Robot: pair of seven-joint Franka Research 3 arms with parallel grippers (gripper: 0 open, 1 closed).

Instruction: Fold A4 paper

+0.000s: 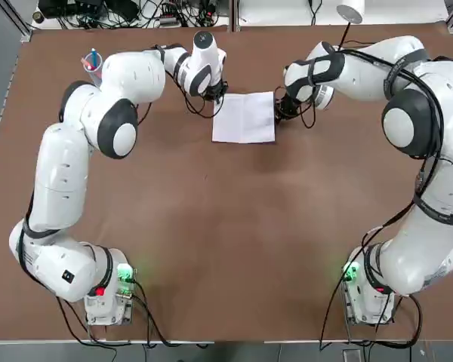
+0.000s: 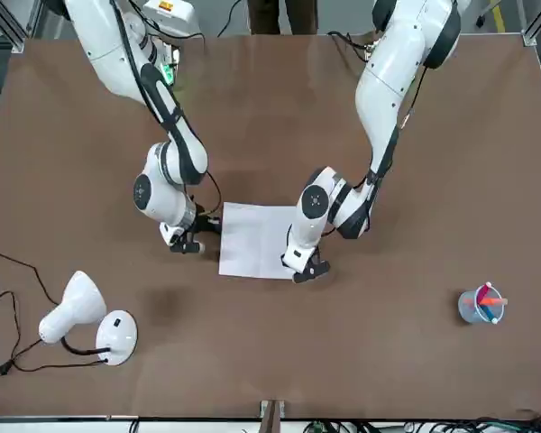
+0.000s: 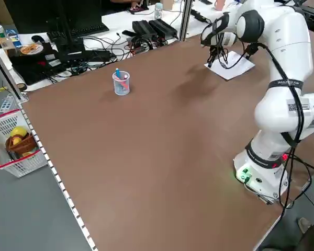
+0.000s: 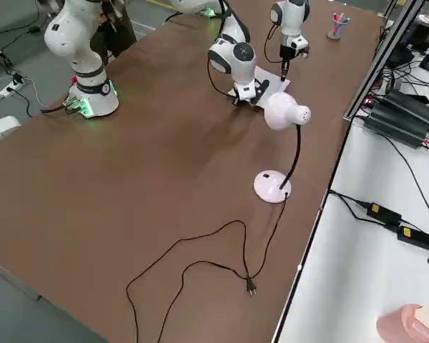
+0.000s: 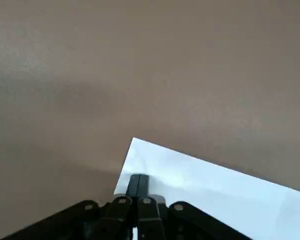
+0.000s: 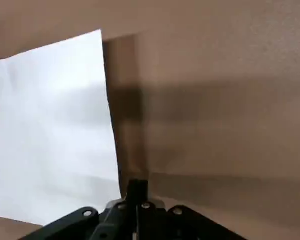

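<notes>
The A4 paper (image 1: 244, 121) lies flat on the brown table (image 1: 226, 226) at the far middle, a white rectangle with faint creases (image 2: 252, 239). My left gripper (image 1: 217, 94) is shut, its tips pressed down on the sheet's far-left corner; in the left wrist view the closed fingertips (image 5: 138, 181) rest on the paper (image 5: 215, 185) just inside that corner. My right gripper (image 1: 281, 113) is also shut and stands at the sheet's right edge. In the right wrist view its closed tips (image 6: 136, 186) touch the table just beside the paper's edge (image 6: 50, 125).
A white round-based lamp (image 2: 90, 316) with a trailing cord stands at the far right of the table. A clear cup of pens (image 1: 93, 64) sits at the far left. Cables and power bricks lie beyond the far edge.
</notes>
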